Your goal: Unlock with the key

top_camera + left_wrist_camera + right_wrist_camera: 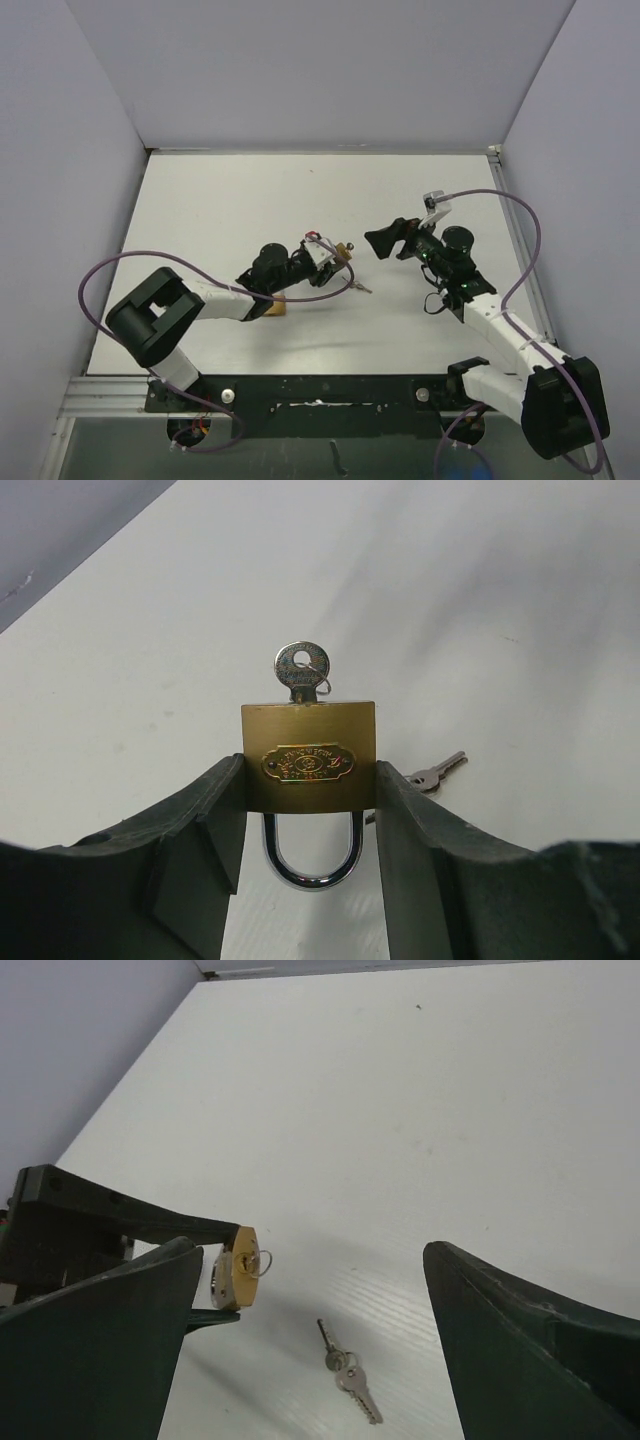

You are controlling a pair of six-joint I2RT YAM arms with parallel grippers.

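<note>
My left gripper [310, 790] is shut on a brass padlock [308, 755] and holds it above the table, its steel shackle [310, 855] pointing back between the fingers. A silver key [302, 670] sits in the keyhole at the padlock's far end. The padlock also shows in the top view [338, 252] and in the right wrist view [240, 1266]. My right gripper [390, 238] is open and empty, to the right of the padlock and apart from it. Two spare keys on a ring [348, 1371] lie on the table below, also seen in the top view [361, 286].
The white table [300, 200] is walled by grey panels at the back and on both sides. A small tan block [276, 308] lies under the left arm. Purple cables loop beside both arms.
</note>
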